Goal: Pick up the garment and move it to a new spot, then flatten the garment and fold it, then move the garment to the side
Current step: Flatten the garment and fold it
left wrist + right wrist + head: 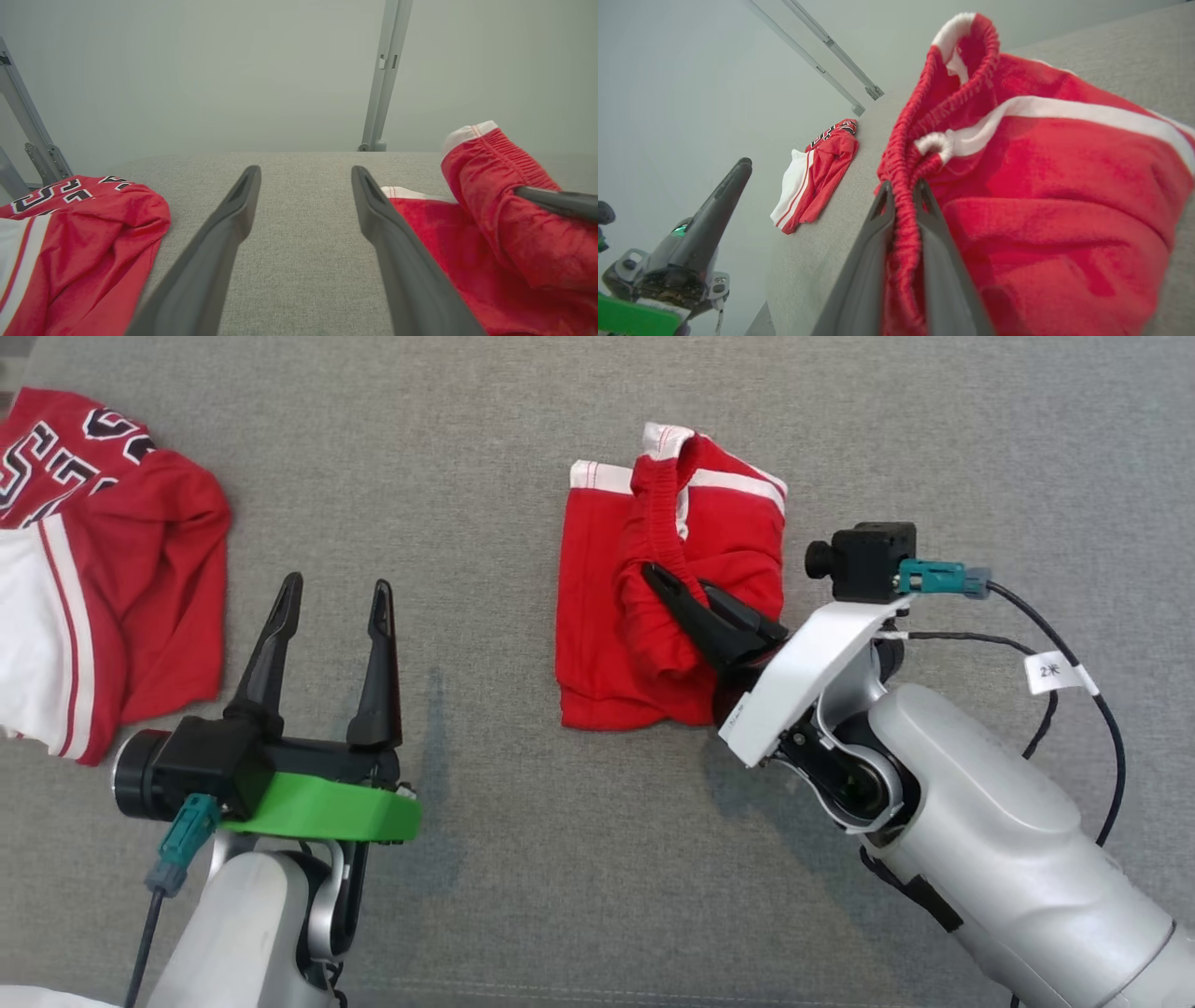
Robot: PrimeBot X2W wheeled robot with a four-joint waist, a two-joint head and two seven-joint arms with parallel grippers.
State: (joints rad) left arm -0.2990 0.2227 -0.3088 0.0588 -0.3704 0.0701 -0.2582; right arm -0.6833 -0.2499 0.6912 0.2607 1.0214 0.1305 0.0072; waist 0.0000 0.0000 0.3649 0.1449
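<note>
Grey woven cloth covers the desk (523, 429), and behind its far edge stands a pale wall (187, 70) with a slim metal post (385, 70). At the middle of the desk, a little toward the robot's right, lies the garment (607, 616), a pair of red shorts with white stripes. It is partly doubled over, its lower layer flat on the cloth and its upper part bunched and raised. The right gripper (680, 581) reaches in from the lower right, its jaws nearly closed and pinching the gathered elastic waistband (906, 140). In the right wrist view the red band runs up between the two dark fingers, and the fabric rises in a hump above them to a white-edged loop. The left gripper (338, 583) hangs over bare desk with its jaws spread wide and nothing between them, fingers pointing away from the robot. It is apart from the garment on one side and from a crumpled red and white jersey (112, 569) with dark lettering on the other, which lies at the desk's left.
</note>
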